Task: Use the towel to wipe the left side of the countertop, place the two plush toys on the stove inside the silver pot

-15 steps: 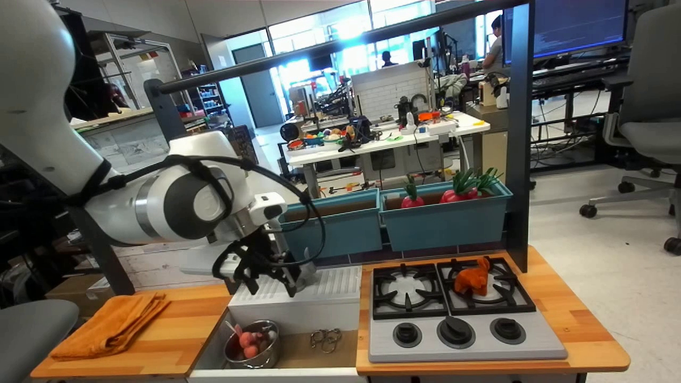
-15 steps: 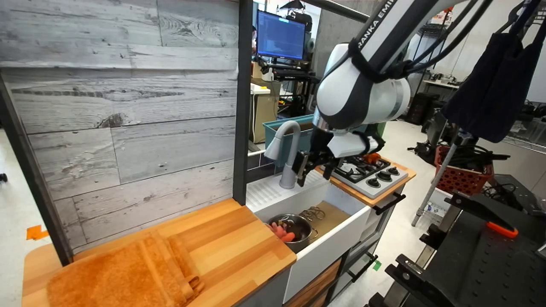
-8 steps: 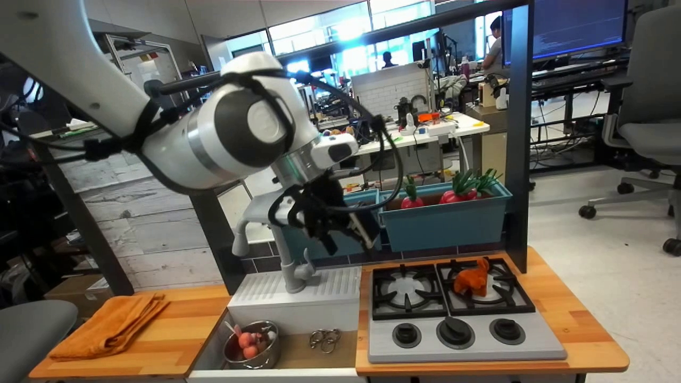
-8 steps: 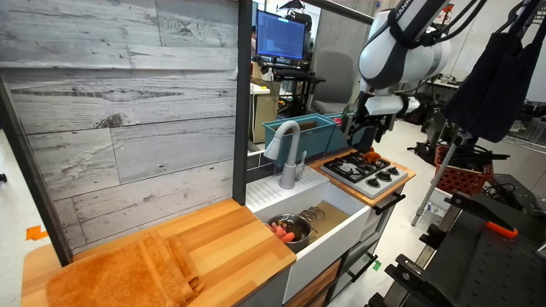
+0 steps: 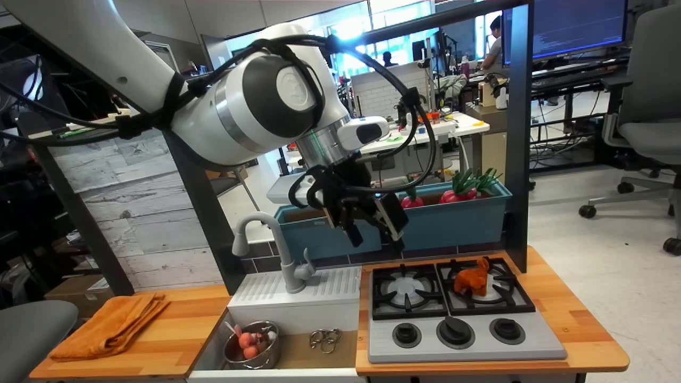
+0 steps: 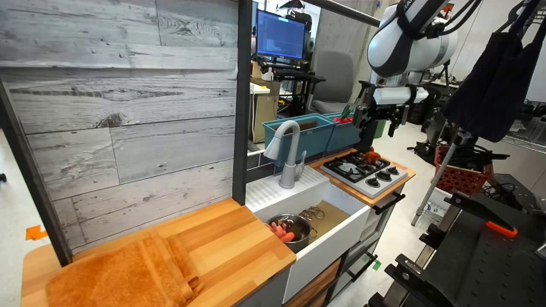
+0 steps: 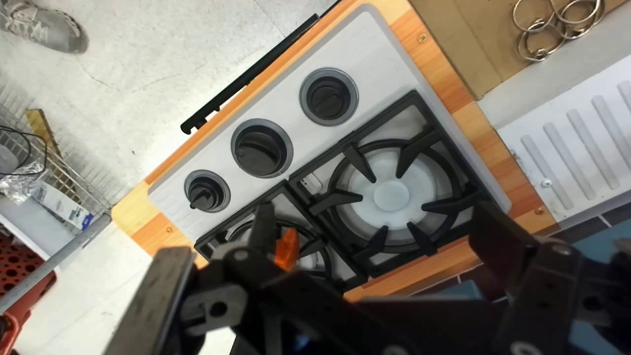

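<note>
the hand (image 5: 376,242) hangs wide and released above the stove (image 5: 423,352), where an orange plush toy (image 5: 472,281) sits; a reddish toy (image 5: 251,351) lies in the silver pot (image 6: 300,245) in the sink (image 6: 326,258), the folded towel (image 5: 106,329) on the worktop (image 5: 183,330)

White arm (image 5: 199,128), silver-banded; black cables (image 5: 333,44); black gripper (image 5: 376,240).

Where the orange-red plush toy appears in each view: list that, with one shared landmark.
In an exterior view: the orange-red plush toy, right of centre, lower half.
In an exterior view: the toy, right of centre, about mid-height.
Wrist view: the toy, slightly left of centre, lower half, partly hidden.
Shared landmark: the three round black stove knobs.
</note>
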{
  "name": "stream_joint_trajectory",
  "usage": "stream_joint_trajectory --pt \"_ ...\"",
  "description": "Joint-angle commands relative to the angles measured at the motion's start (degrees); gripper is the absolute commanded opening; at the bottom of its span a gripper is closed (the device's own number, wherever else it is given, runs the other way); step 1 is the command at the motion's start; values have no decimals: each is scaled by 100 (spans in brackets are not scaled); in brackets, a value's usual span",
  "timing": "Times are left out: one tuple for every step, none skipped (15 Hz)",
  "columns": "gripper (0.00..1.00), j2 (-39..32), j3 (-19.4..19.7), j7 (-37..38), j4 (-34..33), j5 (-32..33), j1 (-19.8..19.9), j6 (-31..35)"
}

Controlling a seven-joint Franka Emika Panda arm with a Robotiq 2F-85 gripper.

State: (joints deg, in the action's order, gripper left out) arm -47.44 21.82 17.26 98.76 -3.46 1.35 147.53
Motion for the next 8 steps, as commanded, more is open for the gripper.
stream_joint_trajectory --pt "100 -395 -215 176 -776 26 436 -259" --pt "100 -565 -313 169 -1082 -102 652 -281" --pt "100 -744 -386 201 -1436 -203 837 -447" --pt "100 -914 -440 269 -1739 -279 998 -567" --pt "100 -1070 -462 360 -2005 -324 1118 -763" --pt "100 -1261 -489 459 -2299 -375 1257 -953" --pt "100 -1435 -498 575 -2577 -417 1366 -1177" --pt "100 -1617 -518 686 -2853 -478 1501 -1394"
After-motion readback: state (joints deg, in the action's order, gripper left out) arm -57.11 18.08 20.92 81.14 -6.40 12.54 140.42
